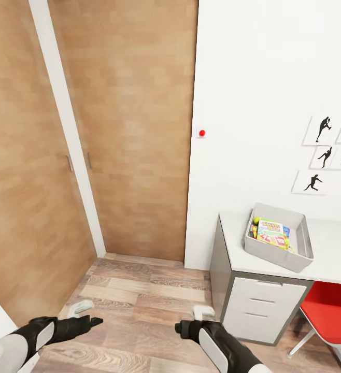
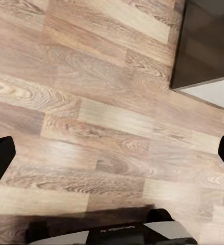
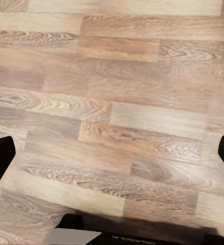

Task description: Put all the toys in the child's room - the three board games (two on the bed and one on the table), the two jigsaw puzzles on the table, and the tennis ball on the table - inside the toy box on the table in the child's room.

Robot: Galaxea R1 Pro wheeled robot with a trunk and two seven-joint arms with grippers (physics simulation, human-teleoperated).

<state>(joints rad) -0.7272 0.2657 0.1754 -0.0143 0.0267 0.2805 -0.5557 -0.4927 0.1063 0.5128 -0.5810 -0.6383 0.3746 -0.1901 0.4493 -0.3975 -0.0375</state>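
Toy box sits ahead and off to the right of both pincers, up on the white surface, while the arms hang low over the floor. It's closer to the right pincer than the left pincer, so my guess is the right arm is the natural one for anything near that bin. The box's long axis looks like it runs roughly away from the robot, angled a bit, with its near short end toward the surface's front edge.

Inside the bin I can make out at least 1 printed board game lying flat on top, something colourful under it that could be a jigsaw puzzle or another game (too small to tell), and a yellow-green blob at the far left corner that's probably the tennis ball.

Both pincers are empty. In the wrist views the dark fingertips sit right out at opposite edges with nothing but wood floor between them, so they're spread wide.

Surface-wise: white top, grey side panel, white drawers with bar handles underneath, a red chair tucked in past the right pincer. Ahead of the left pincer there's a wooden wardrobe, then a white wall with a small red button and some silhouette pictures above the surface. I can't see the bed from here, so I can't say if any games are left on it.
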